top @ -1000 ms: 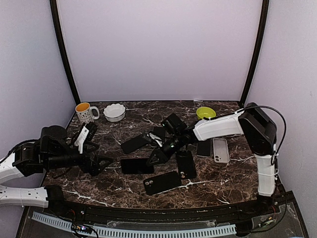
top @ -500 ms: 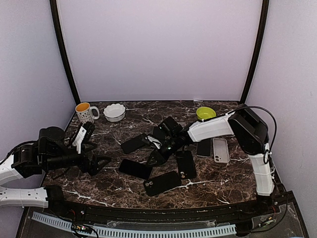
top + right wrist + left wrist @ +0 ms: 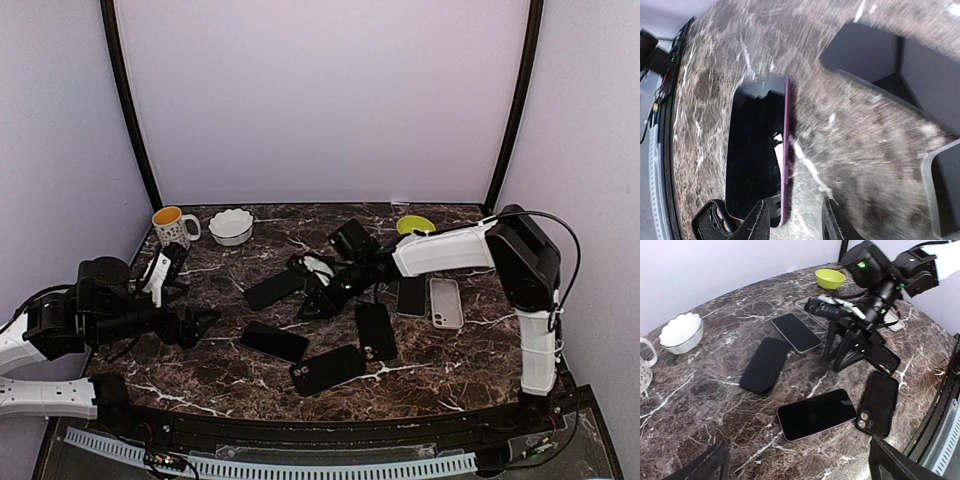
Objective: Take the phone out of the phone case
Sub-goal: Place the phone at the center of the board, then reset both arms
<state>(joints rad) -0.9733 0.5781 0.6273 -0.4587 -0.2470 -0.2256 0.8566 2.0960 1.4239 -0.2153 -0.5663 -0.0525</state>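
Right end effector (image 3: 312,303) backed off phone (image 3: 273,341), gaping empty, left end effector (image 3: 800,462) spread, wrist-view

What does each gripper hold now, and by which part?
Nothing is held. The right gripper and the left gripper both have open jaws, with no phone or case between them.

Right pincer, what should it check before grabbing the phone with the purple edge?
1. Right pincer open, nothing inside: ok.
2. Phone lying flat on the table, screen up: ok.
3. Right pincer lined up over the phone: not ok, it hangs off to one side.
4. Left pincer open, ready to help: ok.
5. Purple edge really a case: cannot tell.
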